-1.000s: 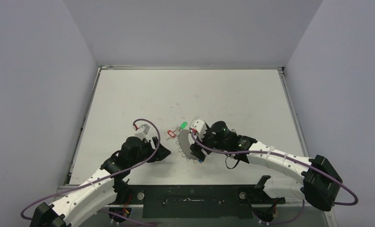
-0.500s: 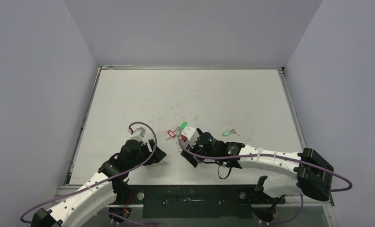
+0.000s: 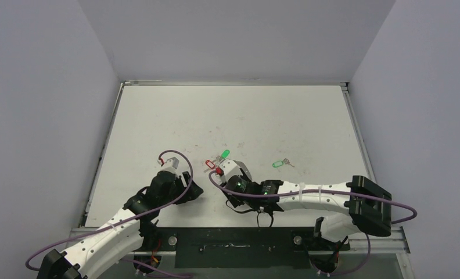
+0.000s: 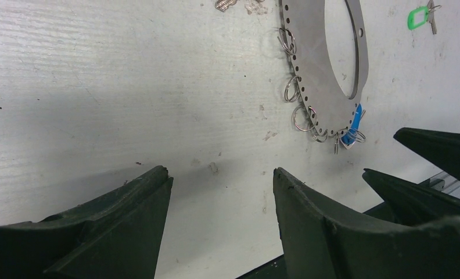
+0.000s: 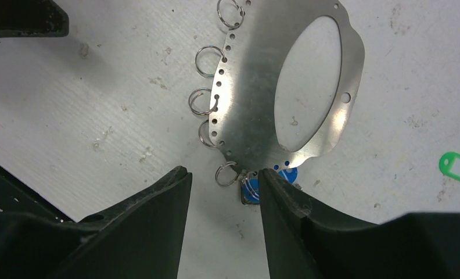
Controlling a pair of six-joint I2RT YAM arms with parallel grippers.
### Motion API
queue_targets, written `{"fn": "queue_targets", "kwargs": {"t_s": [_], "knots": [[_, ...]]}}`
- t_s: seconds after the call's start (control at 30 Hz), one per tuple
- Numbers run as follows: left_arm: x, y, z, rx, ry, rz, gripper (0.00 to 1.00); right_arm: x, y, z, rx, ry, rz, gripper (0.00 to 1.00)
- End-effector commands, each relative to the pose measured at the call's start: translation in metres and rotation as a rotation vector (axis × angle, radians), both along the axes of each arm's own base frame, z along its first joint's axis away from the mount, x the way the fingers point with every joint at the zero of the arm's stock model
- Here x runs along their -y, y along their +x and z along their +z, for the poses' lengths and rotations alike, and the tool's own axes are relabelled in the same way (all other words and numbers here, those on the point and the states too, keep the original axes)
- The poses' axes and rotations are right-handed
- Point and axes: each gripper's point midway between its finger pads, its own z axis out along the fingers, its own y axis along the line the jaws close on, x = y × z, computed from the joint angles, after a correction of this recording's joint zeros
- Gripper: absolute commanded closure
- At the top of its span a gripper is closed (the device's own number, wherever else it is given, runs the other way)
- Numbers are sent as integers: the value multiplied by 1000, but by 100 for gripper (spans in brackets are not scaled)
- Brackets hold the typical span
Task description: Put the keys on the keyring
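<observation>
The keyring (image 5: 248, 99), a flat silver hoop with wire loops (image 5: 205, 61) along its rim, lies on the white table; it also shows in the left wrist view as the keyring (image 4: 312, 58). A blue-tagged key (image 5: 251, 190) hangs at its near end. My right gripper (image 5: 225, 172) is open, its tips on either side of that end loop and touching nothing. In the overhead view the right wrist covers the hoop. My left gripper (image 4: 222, 171) is open over bare table, left of the hoop. A green-tagged key (image 3: 280, 164) lies to the right.
Another green tag (image 3: 224, 154) and a red tag (image 3: 210, 164) lie just beyond the right wrist. The right gripper's dark fingers (image 4: 437, 148) show at the right of the left wrist view. Grey walls enclose the table; its near edge (image 3: 233, 228) runs behind both grippers.
The right arm has swung left and toward the near edge, uncovering the green-tagged key at right, and its jaws have narrowed. The left arm has drawn back slightly.
</observation>
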Motion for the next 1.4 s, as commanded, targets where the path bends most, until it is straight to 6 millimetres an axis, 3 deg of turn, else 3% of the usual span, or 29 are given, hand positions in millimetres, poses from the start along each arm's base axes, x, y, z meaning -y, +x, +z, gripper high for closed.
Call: {"fn": "queue_targets", "kwargs": {"t_s": [0.0,0.2,0.83,1.07,1.37], "knots": [[6,9,11,48,-42,10,37,-4,4,13,71,-18,-88,54],[5,8,10,46,-44,11,37,-4,2,1,75,-76,-129,63],[6,10,8,51,-37,5,37,-10,-11,-36,76,-190,-160,70],[6,10,8,55,-39,5,37,-1,-5,-34,125,-226,-201,73],[10,8,10,50,-59,-14,37,4,-2,-38,146,-264,-211,90]]}}
